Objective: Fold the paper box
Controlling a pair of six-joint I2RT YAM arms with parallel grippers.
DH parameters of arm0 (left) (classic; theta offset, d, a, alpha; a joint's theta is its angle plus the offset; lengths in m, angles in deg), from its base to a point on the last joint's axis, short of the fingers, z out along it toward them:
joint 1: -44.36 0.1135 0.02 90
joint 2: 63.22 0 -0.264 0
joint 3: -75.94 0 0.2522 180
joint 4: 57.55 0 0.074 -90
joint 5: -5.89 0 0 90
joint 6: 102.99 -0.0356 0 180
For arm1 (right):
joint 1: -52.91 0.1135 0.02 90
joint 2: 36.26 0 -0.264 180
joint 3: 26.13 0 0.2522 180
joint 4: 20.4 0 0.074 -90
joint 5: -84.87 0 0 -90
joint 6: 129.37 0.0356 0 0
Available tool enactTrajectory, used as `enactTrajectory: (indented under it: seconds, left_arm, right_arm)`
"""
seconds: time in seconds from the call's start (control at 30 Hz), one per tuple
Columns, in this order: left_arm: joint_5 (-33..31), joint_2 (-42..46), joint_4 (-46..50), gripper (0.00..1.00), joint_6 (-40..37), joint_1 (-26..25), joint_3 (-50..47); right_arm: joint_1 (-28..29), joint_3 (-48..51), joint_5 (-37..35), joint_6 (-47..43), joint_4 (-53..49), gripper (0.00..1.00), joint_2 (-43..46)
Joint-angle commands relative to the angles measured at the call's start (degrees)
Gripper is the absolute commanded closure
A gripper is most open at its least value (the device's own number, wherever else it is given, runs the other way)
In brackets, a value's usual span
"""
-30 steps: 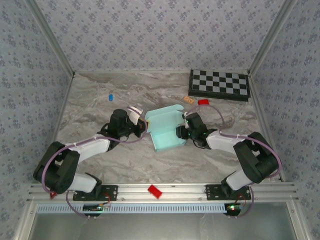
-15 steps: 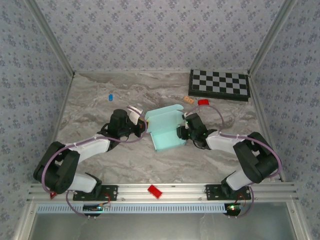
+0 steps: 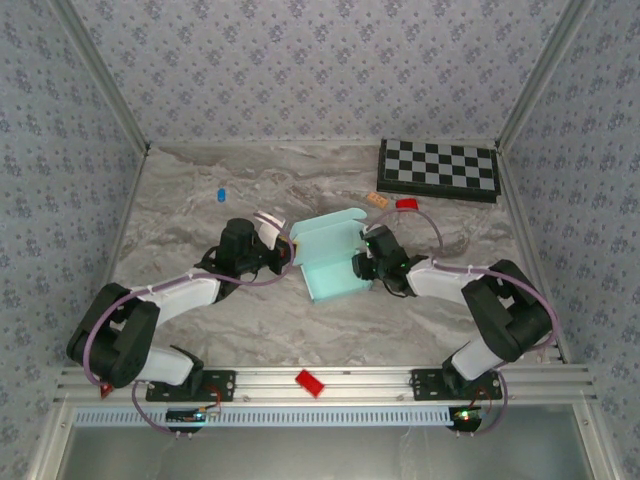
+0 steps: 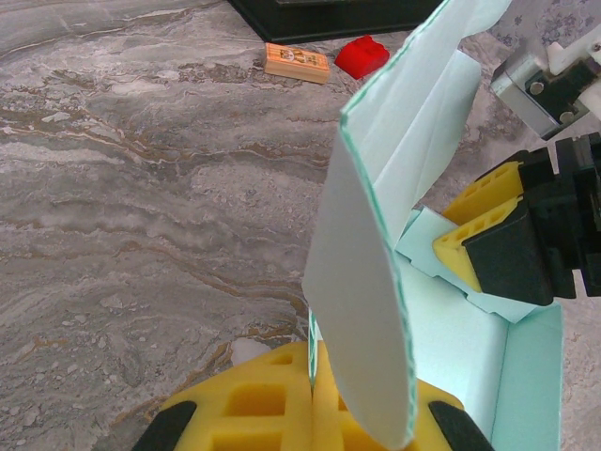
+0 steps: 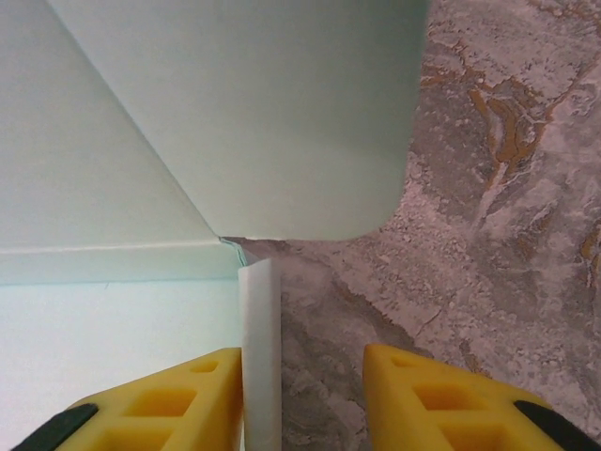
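Paper box (image 3: 335, 272) sits between left gripper (image 3: 291, 256) and right gripper (image 3: 361, 266), touching both.

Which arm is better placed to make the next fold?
Right, likely. The right gripper is open astride a box flap, ready to pinch; the left gripper is shut on the box, holding it.

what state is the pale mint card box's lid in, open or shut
Open. The lid flap of the pale mint card box stands raised at the far side, and the bare tray floor shows below it.
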Motion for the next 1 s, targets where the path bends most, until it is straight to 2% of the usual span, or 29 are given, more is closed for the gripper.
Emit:
enactTrajectory:
  seconds: [0.0,0.17,0.57,0.97]
  left_arm:
    - [-1.16,-0.14,-0.3,1.0,0.3,-0.07,0.62]
    - [-1.09,-0.23,-0.34,1.0,0.21,-0.04,0.62]
    - [-1.04,-0.2,-0.25,1.0,-0.12,-0.06,0.64]
    - [-0.87,-0.54,-0.08,1.0,-1.17,-0.05,0.95]
  right_arm:
    - [0.16,-0.61,-3.28,-1.08,-5.2,0.62,-1.31]
    - [0.38,-1.51,-4.25,-1.29,-6.61,0.62,-2.08]
    - [1.55,-3.79,-7.99,-1.26,-9.73,0.71,-4.21]
    - [2.29,-5.81,-10.29,-1.88,-13.9,0.73,-6.49]
